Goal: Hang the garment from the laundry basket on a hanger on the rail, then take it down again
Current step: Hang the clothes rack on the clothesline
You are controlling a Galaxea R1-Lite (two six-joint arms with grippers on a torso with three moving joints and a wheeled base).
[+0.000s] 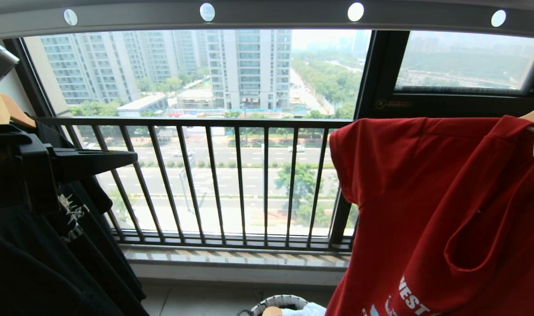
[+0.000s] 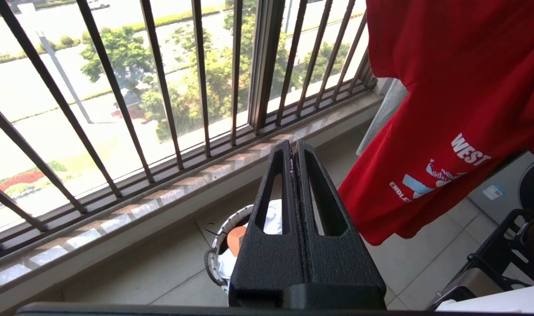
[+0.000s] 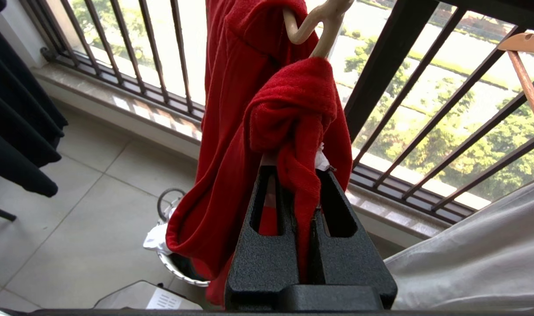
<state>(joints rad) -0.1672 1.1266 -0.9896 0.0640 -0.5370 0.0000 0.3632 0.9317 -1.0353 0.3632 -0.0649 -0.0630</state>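
The hanger (image 3: 313, 26) is mostly hidden inside the red T-shirt (image 1: 442, 206); only its pale neck shows, and its hook is cut off. The laundry basket (image 1: 279, 303) is cropped at the frame edge. The T-shirt hangs lengthwise downward, right of the window railing (image 1: 214, 180). The right end effector (image 3: 308, 188) is clamped on T-shirt fabric. The left end effector (image 2: 294, 147) is closed and empty above the basket.

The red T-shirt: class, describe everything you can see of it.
The red T-shirt is soft knit cloth, short-sleeved, with white lettering and a white and light-blue print low on it. It hangs crumpled on a pale hanger, above the laundry basket. The right gripper is shut on a bunched fold of it.
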